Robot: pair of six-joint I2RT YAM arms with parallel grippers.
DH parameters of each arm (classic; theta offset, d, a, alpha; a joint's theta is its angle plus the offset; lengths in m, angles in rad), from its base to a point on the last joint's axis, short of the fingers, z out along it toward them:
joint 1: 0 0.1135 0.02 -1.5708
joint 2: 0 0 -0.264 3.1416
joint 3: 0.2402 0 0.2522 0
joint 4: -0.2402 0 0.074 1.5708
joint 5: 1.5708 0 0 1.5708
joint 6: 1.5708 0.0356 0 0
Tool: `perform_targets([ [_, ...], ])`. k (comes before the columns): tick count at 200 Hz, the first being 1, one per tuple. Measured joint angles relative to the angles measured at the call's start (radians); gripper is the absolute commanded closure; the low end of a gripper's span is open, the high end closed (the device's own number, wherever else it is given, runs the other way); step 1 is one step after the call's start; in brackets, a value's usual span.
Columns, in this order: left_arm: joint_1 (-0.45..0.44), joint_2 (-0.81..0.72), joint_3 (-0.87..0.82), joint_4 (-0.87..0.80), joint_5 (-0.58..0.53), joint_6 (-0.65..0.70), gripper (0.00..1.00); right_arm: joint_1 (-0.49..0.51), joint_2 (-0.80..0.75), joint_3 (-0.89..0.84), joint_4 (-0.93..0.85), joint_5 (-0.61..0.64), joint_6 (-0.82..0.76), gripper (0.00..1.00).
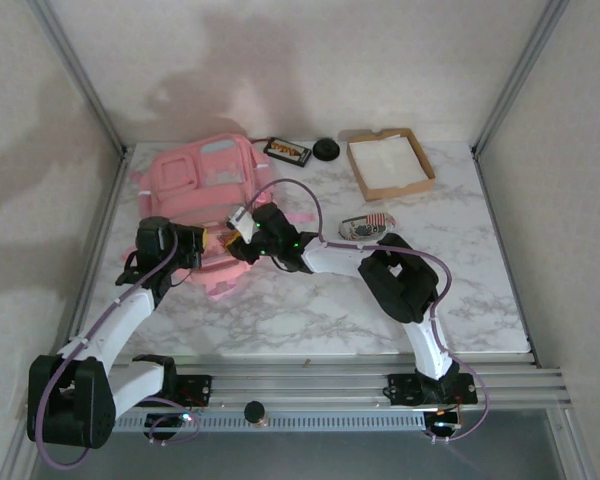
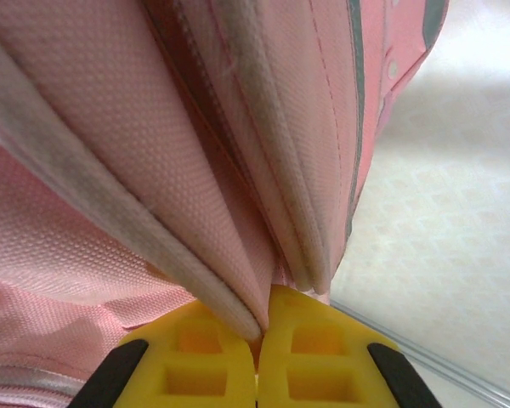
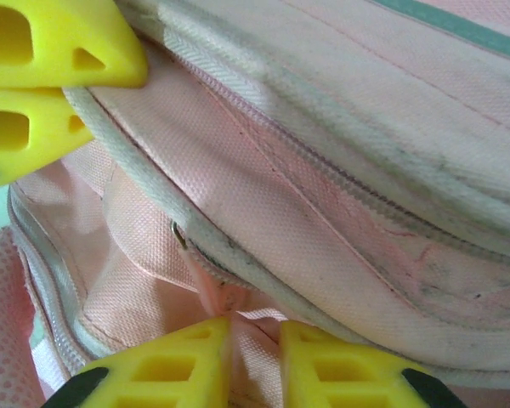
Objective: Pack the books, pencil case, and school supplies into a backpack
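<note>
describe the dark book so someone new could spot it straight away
Find the big pink backpack on the left of the marble table. Just past its far right corner lies the dark book, flat, with a small black round object on its right. It is the one thin dark rectangle with gold print; the cardboard tray further right is pale and open-topped.

The left arm [image 1: 120, 320] and right arm [image 1: 428, 345] have white links and black joint housings, trailed by purple-grey cables [image 1: 285, 181]. The left gripper [image 2: 257, 336] and right gripper [image 3: 255, 336] carry yellow fingers [image 2: 195, 361] moulded with rectangular pockets, black at the base.
</note>
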Motion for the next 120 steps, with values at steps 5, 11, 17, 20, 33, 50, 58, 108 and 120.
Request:
perform_targets([
  [5,0.0,0.0,0.0,0.0,0.0,0.0,1.0,-0.001,0.0,-0.002,0.003,-0.001,-0.008,0.84],
  [11,0.0,0.0,0.0,0.001,0.0,0.0,1.0,-0.002,0.0,-0.005,0.011,-0.005,-0.013,0.84],
  [17,0.0,0.0,0.0,0.001,0.0,0.0,1.0,-0.004,0.0,-0.009,0.021,-0.012,-0.016,0.84],
  [20,0.0,0.0,0.0,0.001,0.0,0.0,1.0,-0.005,0.0,-0.012,0.024,-0.015,-0.019,0.84],
  [33,0.0,0.0,0.0,0.0,0.0,0.0,1.0,-0.009,-0.001,-0.02,0.036,-0.036,-0.024,0.8],
  [50,0.0,0.0,0.0,0.001,0.0,0.0,1.0,-0.013,-0.005,-0.033,0.056,-0.063,-0.025,0.75],
  [58,0.0,0.0,0.0,0.001,0.0,0.0,1.0,-0.013,-0.005,-0.034,0.06,-0.074,-0.023,0.73],
  [108,0.0,0.0,0.0,0.004,-0.004,0.0,1.0,-0.013,-0.005,-0.04,0.088,-0.1,0.011,0.65],
  [120,0.0,0.0,0.0,0.007,-0.005,0.0,1.0,-0.013,-0.005,-0.04,0.093,-0.106,0.02,0.63],
])
